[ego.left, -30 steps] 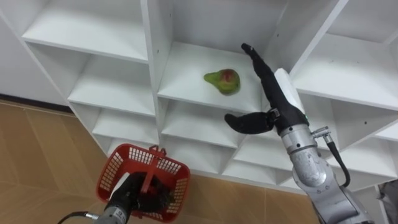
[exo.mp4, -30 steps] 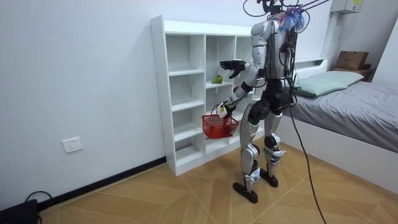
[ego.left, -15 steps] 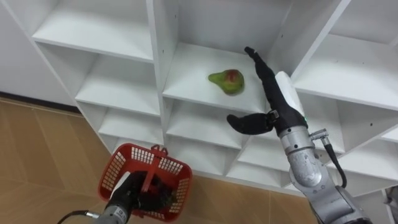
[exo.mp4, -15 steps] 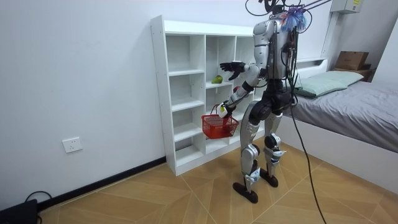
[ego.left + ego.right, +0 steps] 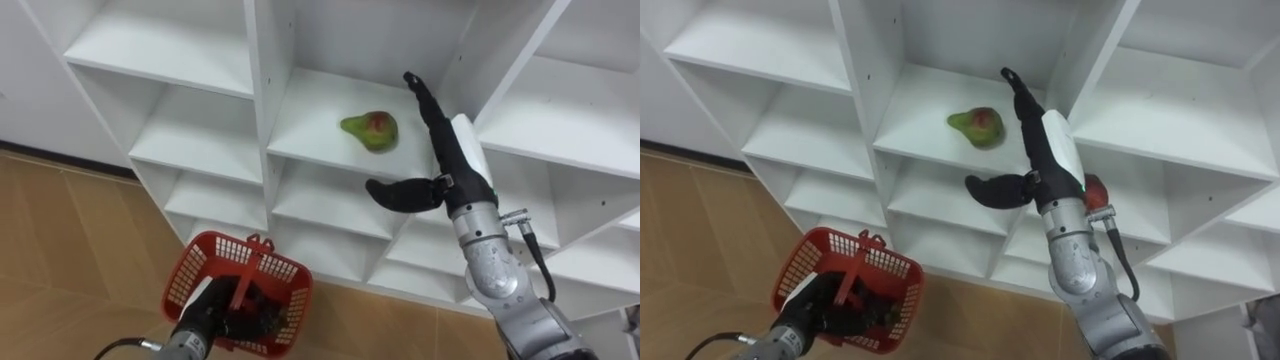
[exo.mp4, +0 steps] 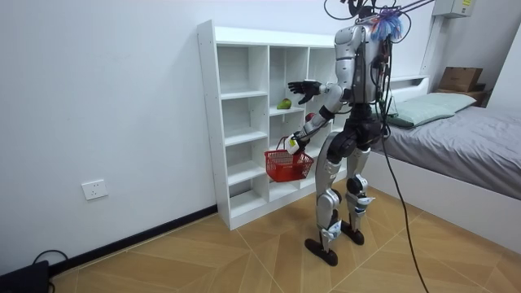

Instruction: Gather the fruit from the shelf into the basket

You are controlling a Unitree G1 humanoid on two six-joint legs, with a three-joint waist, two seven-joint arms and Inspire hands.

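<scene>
A green pear [image 5: 370, 130] with a red blush lies on a middle shelf of the white closet [image 5: 255, 110]. My right hand [image 5: 455, 160] is open just to the pear's right at the shelf's front, fingers straight and thumb spread below, not touching it. My left hand [image 5: 205, 318] is shut on the handle of a red basket [image 5: 185, 278] held low in front of the lower shelves. Dark things lie in the basket; I cannot tell what they are. A small red round thing [image 5: 1095, 190] peeks out behind my right wrist on the shelf to the right.
I stand facing the closet [image 6: 244, 122], which is set against a white wall on a wooden floor [image 6: 244, 252]. A bed [image 6: 464, 130] is on the room view's right, to my right. The closet's upright panels [image 5: 470, 60] flank the pear's compartment.
The whole picture has shifted a little to the right, so the camera moved. My right hand stays open beside the pear, and the basket hangs as before.
</scene>
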